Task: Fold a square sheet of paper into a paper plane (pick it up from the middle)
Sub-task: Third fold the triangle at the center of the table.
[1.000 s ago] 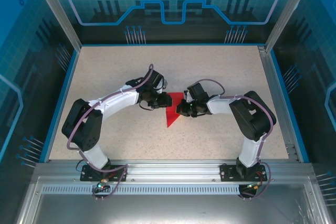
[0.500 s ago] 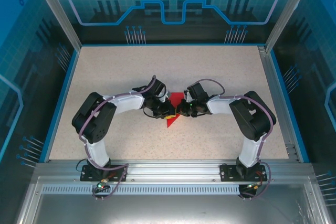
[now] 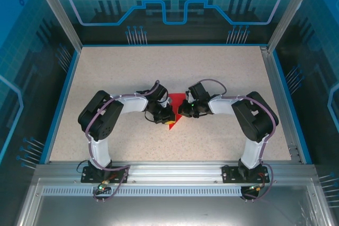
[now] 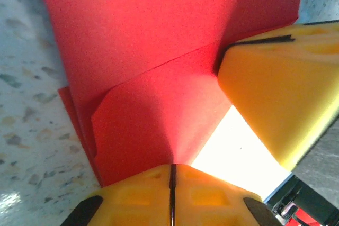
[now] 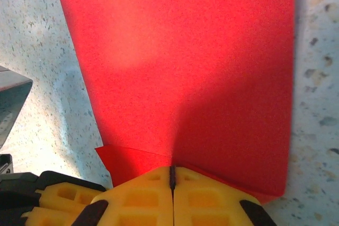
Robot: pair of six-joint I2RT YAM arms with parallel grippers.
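Left pincer (image 4: 171, 170): clamped shut on the near edge of the red paper (image 4: 159, 51).
Right pincer (image 5: 171, 173): also closed tight, pinching the opposite edge.
Paper: between my 2 pincers and stretching ahead of both, apparently flat on the desk (image 5: 32, 51).
Done: ahead of my left pincer 1 flap is folded over along a slanted crease; from above the paper tapers to a point, so I judge the early folds made.
Left: I judge roughly half remains, with no narrow dart yet.
Hidden: my wrists cover the paper's middle from above; the far edges are cut off; the layers under my pads are unclear.
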